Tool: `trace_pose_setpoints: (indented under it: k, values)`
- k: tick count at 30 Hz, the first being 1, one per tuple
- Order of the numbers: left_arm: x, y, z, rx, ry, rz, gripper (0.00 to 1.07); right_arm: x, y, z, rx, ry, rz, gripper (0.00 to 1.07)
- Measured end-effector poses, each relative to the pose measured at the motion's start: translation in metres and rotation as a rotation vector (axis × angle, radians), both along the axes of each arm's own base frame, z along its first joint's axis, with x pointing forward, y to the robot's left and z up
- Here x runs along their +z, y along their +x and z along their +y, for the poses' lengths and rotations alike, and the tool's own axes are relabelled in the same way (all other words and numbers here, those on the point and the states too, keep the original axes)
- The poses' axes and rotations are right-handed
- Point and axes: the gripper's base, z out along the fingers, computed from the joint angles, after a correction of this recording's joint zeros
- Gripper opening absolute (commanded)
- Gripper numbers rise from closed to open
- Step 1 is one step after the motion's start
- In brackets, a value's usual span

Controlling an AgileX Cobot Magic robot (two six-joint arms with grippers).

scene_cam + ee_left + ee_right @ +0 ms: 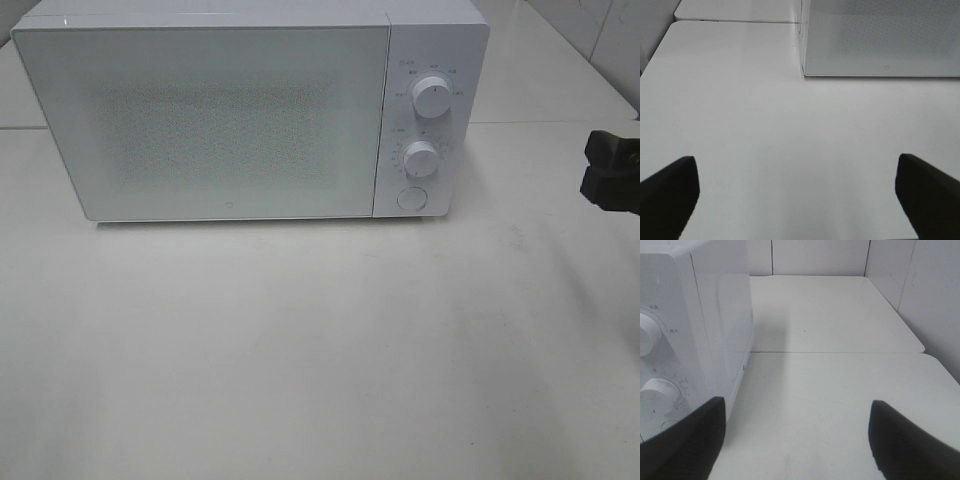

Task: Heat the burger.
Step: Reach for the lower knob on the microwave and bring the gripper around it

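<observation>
The burger is out of view in every frame. A white microwave [240,110] stands at the back of the table with its frosted door [200,120] shut; two round knobs [432,96] and a round button [411,198] sit on its right panel. My right gripper [612,172] shows as a black shape at the right edge, level with the lower knob and apart from the oven. In the right wrist view its fingers [682,440] stand wide apart, open on nothing, beside the microwave's panel [670,340]. My left gripper [797,200] is open over bare table, its fingers [670,195] spread, with the door's corner [880,40] ahead.
The white table [320,350] stretches in front of the microwave. A seam [840,352] joins it to a second tabletop behind. White walls [935,295] close the right and back sides.
</observation>
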Motion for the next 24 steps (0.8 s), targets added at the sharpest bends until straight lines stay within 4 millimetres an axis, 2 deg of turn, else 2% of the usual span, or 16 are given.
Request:
trace_pose_setpoints:
  k: [4,9,19,24]
  values:
    - [0.000,0.000,0.000,0.000,0.000,0.000,1.00,-0.006,-0.002,0.008,0.001,-0.027,0.009,0.76]
    - [0.000,0.000,0.000,0.000,0.000,0.000,1.00,-0.013,-0.004,0.030,0.030,-0.085,0.012,0.76]
    - [0.000,0.000,0.000,0.000,0.000,0.000,1.00,-0.024,-0.014,0.061,0.006,-0.104,0.000,0.76]
    - [0.000,0.000,0.000,0.000,0.000,0.000,1.00,-0.027,-0.012,0.076,-0.012,-0.082,0.021,0.76]
